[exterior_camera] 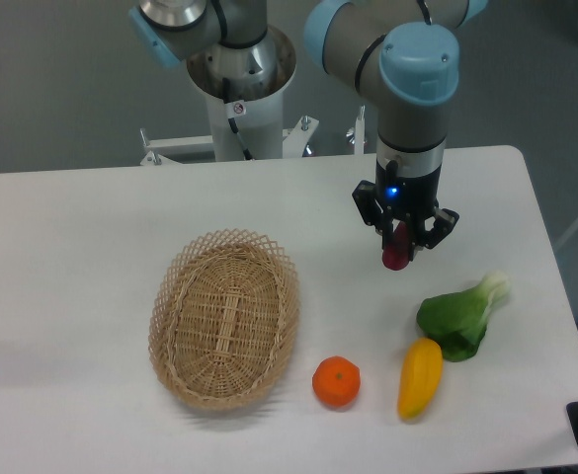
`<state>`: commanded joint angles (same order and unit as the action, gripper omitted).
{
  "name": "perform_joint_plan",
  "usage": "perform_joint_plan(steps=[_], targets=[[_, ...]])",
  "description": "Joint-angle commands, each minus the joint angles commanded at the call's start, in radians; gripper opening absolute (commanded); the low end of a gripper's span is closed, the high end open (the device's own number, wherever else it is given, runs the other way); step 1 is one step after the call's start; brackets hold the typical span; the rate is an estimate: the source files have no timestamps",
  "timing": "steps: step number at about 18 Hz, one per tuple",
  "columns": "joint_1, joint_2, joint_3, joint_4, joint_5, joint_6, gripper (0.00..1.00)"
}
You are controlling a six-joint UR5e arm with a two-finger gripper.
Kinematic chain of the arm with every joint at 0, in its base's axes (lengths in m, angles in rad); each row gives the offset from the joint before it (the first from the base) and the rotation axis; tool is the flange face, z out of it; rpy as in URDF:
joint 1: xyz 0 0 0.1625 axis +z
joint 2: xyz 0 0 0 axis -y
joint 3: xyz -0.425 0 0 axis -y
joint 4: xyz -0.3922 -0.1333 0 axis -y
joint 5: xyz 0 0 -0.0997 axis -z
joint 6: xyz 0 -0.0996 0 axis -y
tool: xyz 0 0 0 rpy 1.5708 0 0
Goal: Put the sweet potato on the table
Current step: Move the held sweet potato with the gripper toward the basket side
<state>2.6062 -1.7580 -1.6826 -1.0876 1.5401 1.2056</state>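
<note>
Over the table [91,227]: gripper [401,240] clamped on the sweet potato [397,254], held upright.
Nearby: bok choy [461,316], yellow squash [419,378], orange [336,382], basket [224,318].

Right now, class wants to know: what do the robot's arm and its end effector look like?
The arm has grey tubular links with light-blue joint caps. The end effector is small and black, with two short fingers, a glowing blue light on its front, below a silver wrist ring. Some black cables are visible.
</note>
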Motion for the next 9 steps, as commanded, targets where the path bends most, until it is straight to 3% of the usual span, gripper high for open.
perform_joint_plan(steps=[9], targets=[[0.021, 0.019, -0.137, 0.005, 0.006, 0.189, 0.37]])
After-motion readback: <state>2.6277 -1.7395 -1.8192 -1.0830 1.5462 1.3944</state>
